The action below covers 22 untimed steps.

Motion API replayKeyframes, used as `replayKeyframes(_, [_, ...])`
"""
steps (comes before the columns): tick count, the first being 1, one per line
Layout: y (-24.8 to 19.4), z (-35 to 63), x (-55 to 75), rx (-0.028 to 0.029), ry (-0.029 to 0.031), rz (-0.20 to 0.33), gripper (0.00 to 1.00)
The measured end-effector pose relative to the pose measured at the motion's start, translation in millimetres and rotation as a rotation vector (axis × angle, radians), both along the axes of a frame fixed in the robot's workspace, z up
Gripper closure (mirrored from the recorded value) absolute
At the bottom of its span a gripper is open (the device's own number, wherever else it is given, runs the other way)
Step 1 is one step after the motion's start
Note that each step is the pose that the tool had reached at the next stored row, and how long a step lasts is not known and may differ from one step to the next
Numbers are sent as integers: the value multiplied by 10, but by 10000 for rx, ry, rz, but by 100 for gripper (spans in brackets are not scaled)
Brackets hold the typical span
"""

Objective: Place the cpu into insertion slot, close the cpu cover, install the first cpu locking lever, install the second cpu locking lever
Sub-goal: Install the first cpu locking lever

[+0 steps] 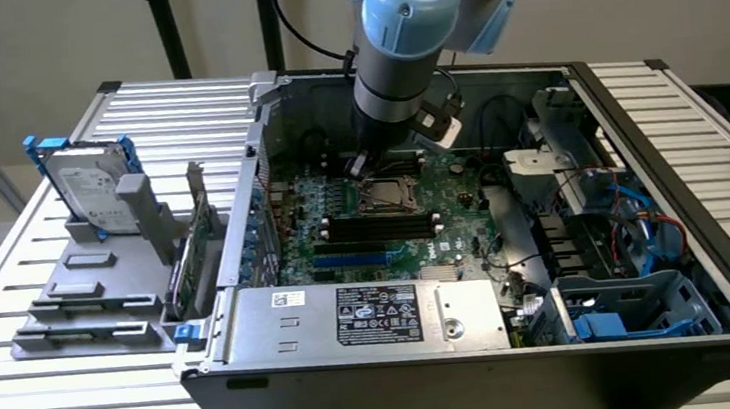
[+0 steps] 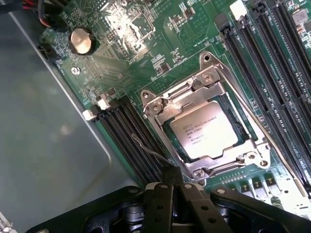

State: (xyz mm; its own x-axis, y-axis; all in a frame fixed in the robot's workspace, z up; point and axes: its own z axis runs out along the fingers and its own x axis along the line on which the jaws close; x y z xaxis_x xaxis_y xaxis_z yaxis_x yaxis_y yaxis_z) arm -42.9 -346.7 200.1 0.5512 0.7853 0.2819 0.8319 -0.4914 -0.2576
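On a slatted metal surface [image 1: 195, 110]: an open computer case [image 1: 490, 383], side panel off, lying flat. Inside the case: a green circuit board [image 1: 453, 211], a silver power supply [image 1: 363, 315] against the near wall, a blue drive cage [image 1: 636, 309] in the corner toward the exterior view's right, plus loose cables. On the board: the insertion slot [image 1: 391, 194], with long black memory slots [image 1: 381, 228] just beside it. In the slot: the cpu [image 2: 206, 131], flat, printed face up. Down over the chip: the cpu cover [image 2: 181, 98], framing it on all four sides. Along one edge of the socket, a long wire lever [image 2: 252, 114]. Off the opposite corner, a thinner wire lever [image 2: 150, 153] with a curled end, stretched over the memory slots. Whether latched, impossible to tell for either. Elsewhere on the board, a round coin battery [image 2: 81, 40]. Outside the case, toward the exterior view's left: a grey holder [image 1: 83, 267] with a hard drive [image 1: 85, 186] upright in it.

Reaching steeply down from above into the case, the arm [image 1: 408, 20], wrist nearly vertical. Low over the board, just beside the socket's corner, the tool [image 2: 171, 174]: black fingers drawn together at the tips, nothing seen pinched between. Close to the thin lever's end; touching or not, hard to say
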Motion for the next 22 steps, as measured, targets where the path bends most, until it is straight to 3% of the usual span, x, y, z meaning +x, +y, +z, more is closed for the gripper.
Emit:
replayKeyframes(11, [37,-5,22,1,17,-135,89])
replayKeyframes(22, [38,-39,114,0,27,-189,89])
